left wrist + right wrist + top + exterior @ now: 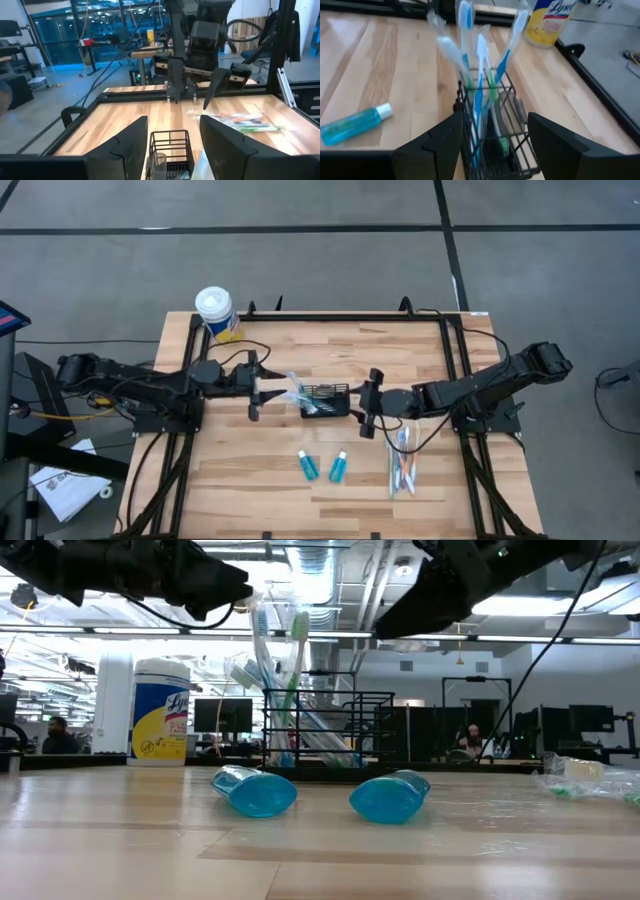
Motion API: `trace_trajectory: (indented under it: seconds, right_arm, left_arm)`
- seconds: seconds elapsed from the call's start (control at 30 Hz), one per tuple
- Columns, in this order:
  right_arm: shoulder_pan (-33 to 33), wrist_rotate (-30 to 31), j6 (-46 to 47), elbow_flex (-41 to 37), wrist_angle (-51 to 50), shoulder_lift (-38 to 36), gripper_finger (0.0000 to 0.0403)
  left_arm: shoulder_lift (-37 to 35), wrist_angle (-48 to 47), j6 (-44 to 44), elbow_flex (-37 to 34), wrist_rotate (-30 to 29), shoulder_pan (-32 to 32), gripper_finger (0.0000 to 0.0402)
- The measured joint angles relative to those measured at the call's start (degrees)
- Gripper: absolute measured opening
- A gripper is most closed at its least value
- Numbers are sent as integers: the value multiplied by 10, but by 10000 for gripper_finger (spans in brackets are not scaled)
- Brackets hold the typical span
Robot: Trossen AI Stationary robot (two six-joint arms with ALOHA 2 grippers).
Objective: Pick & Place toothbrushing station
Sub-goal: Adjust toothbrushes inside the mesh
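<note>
Black wire basket at mid-bench, holding upright wrapped toothbrushes; brush count blurred. Left gripper just left of the basket, fingers spread apart, empty. Right gripper just right of it, fingers wide, empty. Two teal tubes lying nearer the front edge; more wrapped brushes at right. Canister label reading "Lysol".
</note>
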Motion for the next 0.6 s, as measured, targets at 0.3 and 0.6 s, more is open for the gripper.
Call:
trace_trajectory:
  seconds: [0.3,0.6]
  right_arm:
    - [-20,0,-12,0,46,0,214]
    - [-41,-60,-12,-1,93,65,214]
  left_arm:
    - [-20,-66,-12,0,-6,-10,176]
    - [-31,-77,-12,0,-8,-15,176]
